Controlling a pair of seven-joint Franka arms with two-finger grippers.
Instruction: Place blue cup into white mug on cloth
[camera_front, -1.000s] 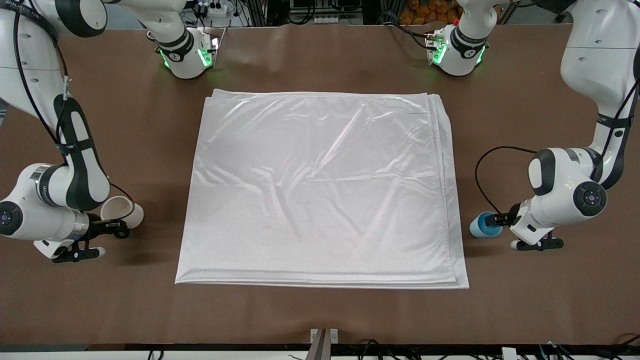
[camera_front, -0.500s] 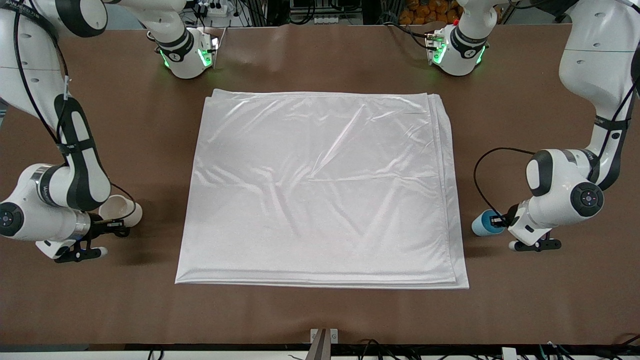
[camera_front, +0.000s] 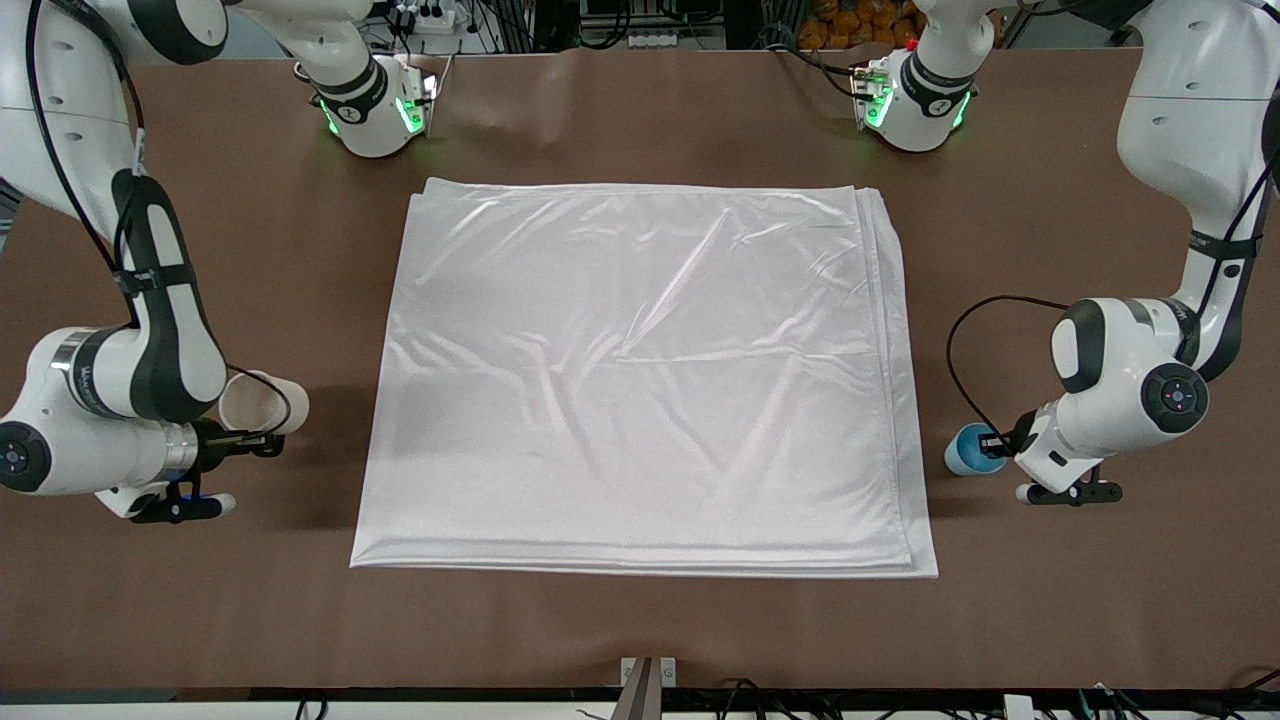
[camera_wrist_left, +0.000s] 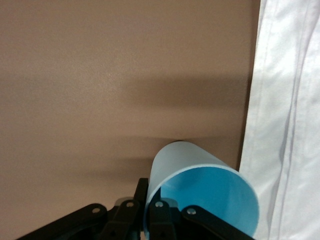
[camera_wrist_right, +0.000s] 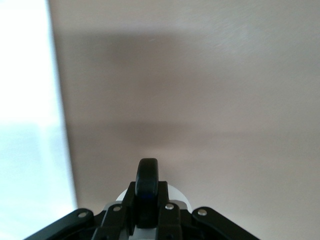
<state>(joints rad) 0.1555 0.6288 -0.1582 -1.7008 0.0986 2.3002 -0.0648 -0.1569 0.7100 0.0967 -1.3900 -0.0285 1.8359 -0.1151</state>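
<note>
Claws (camera_front: 268, 442) (camera_front: 990, 447) grip one white mug (camera_front: 262, 402), one blue cup (camera_front: 966, 450)

Both arms: glossy white shells, black joint bands, black cables strapped along links, green-lit base rings. Black two-finger grippers, silver screws on mounts.

Wide open room over the cloth (camera_front: 640, 380), flat and bare across the table's (camera_front: 640, 630) middle. Bare brown strips along every table edge and at both front corners. Blocked toward the right arm's end by the white mug (camera_front: 262, 402) and its arm, toward the left arm's end by the blue cup (camera_front: 965, 450).
</note>
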